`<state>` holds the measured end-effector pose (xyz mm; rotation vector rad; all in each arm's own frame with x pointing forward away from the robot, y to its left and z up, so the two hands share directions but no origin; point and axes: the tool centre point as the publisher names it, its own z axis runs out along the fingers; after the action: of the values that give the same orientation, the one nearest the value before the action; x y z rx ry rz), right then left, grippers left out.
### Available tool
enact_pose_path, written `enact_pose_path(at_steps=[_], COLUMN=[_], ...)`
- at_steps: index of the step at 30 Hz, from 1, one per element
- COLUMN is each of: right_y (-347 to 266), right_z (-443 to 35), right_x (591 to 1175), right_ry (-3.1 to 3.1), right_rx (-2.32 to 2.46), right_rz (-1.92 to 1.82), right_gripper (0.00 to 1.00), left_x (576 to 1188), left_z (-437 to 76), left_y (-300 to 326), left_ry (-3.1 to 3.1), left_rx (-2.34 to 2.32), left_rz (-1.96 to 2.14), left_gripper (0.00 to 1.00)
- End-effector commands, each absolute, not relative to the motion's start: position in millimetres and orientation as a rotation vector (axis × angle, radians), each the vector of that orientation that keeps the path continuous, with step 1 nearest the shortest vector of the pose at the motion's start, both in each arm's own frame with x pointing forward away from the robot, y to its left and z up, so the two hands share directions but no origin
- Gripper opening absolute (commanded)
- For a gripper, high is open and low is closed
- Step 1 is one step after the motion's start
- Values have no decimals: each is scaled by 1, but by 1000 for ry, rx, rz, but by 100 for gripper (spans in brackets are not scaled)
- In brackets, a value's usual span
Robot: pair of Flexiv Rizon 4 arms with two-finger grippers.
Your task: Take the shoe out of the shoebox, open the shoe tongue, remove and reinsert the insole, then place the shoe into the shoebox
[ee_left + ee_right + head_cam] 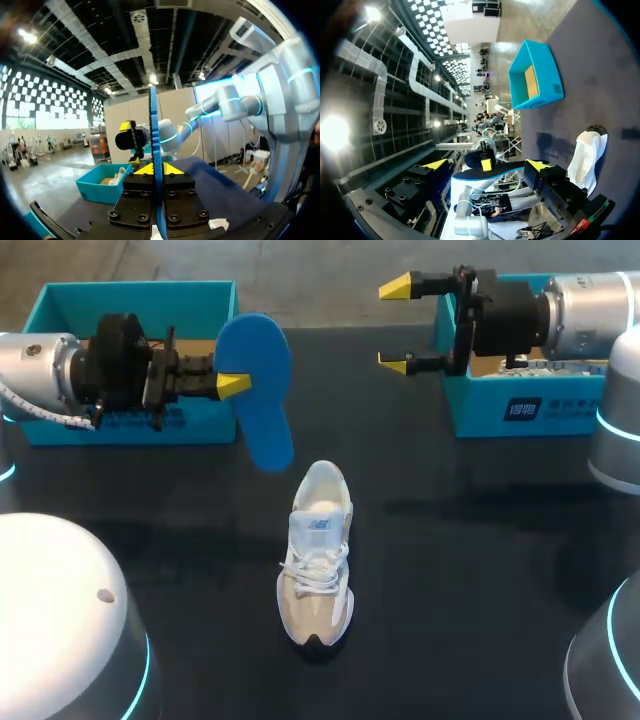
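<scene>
The white shoe (317, 555) stands upright on the dark worktop (450, 540), apart from the left shoebox (130, 300) and right shoebox (520, 410) at its far edge. The left pincer (235, 385) pinches the blue insole (262, 425) aloft; the right pincer (395, 325) hangs spread.

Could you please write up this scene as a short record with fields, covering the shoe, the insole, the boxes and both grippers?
Shoe: white shoe stands on its sole in the middle of the table, outside both boxes, toe toward the near edge.
Insole: blue insole is out of the shoe, held in the air.
Left gripper: left gripper is shut on the insole, in front of the left box.
Right gripper: right gripper is open and empty, beside the right box.
Task stage: insole removed, not yet reinserted.
</scene>
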<state>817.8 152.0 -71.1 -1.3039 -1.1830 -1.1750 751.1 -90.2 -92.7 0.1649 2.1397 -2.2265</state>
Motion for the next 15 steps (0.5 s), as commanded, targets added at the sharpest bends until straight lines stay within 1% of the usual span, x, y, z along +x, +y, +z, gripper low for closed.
enact_pose_path(at_steps=[1, 4, 6, 8, 15], right_y=[153, 153, 153, 153, 153], right_z=[-71, -71, -71, -71, -71], right_x=[817, 817, 817, 817, 817], right_ry=[-1184, -1184, -1184, -1184, -1184], right_rx=[-1307, -1307, -1307, -1307, -1307], right_rz=[-1175, -1175, -1175, -1175, -1175], right_gripper=[100, 100, 100, 100, 100], left_x=[759, 763, 767, 768, 762], left_z=[-96, -96, -95, -95, -93], left_y=[-83, -83, -84, -86, -92], left_ry=[2204, 2250, 2267, 2329, 2422], left_rx=[49, -38, -200, -294, -246], left_rz=[-2308, -2373, -2507, -2557, -2491], left_gripper=[0, 0, 0, 0, 0])
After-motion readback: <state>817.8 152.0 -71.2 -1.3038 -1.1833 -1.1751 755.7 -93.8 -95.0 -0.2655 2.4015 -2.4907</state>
